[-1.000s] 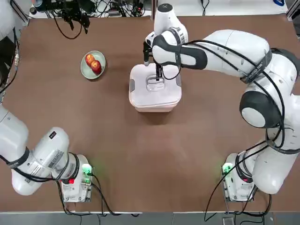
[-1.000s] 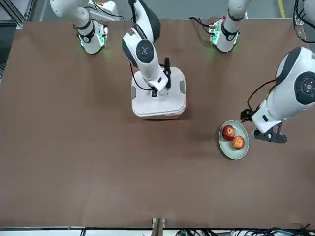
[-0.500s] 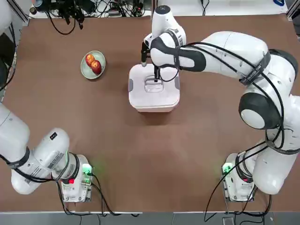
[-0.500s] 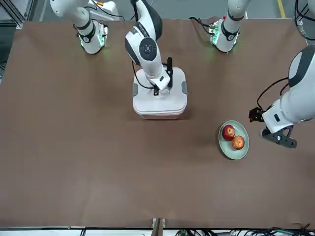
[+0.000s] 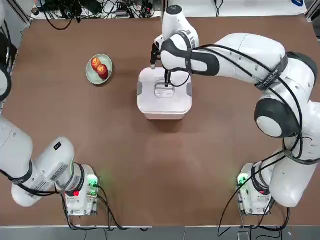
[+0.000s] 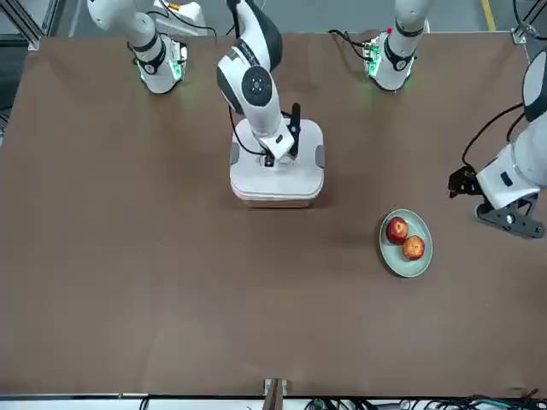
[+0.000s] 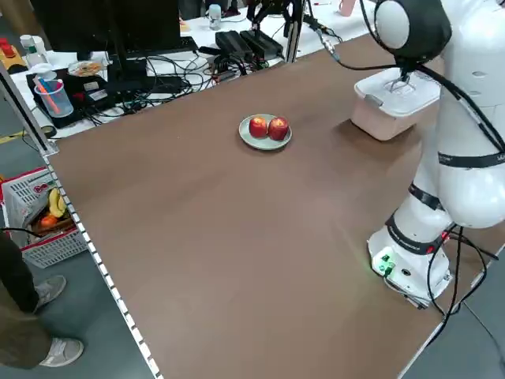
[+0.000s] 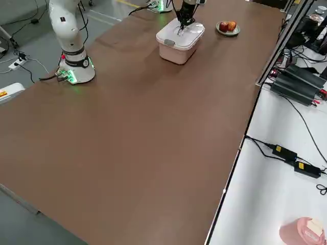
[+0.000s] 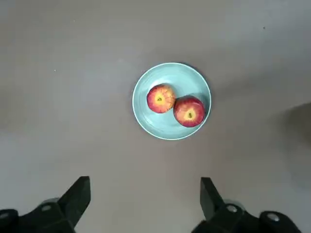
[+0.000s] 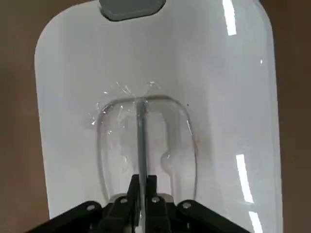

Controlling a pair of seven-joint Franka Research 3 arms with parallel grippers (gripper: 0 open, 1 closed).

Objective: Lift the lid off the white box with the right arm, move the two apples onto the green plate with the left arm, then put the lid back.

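The lid (image 5: 178, 94) sits on the white box (image 5: 164, 112) at the table's middle back. My right gripper (image 5: 167, 80) stands over it, shut on the lid's central bar handle (image 10: 141, 141). To the box's left lies the green plate (image 5: 91, 76) with the two apples (image 5: 96, 63) (image 5: 103, 71) side by side on it. My left gripper (image 6: 510, 220) hangs open and empty out beyond the plate, near the table's left edge. In the left wrist view its open fingers (image 9: 77, 196) frame bare table short of the plate (image 9: 148, 124).
Both arm bases (image 5: 80, 192) (image 5: 252, 192) stand at the near edge. Cables and gear (image 5: 90, 7) lie along the far edge. Off the table's left side are a basket (image 7: 39, 225) on the floor and a person's legs (image 7: 24, 316).
My left gripper has drawn away from the plate toward the table's left edge. The lid has settled level on the box, with the right gripper still shut on its handle.
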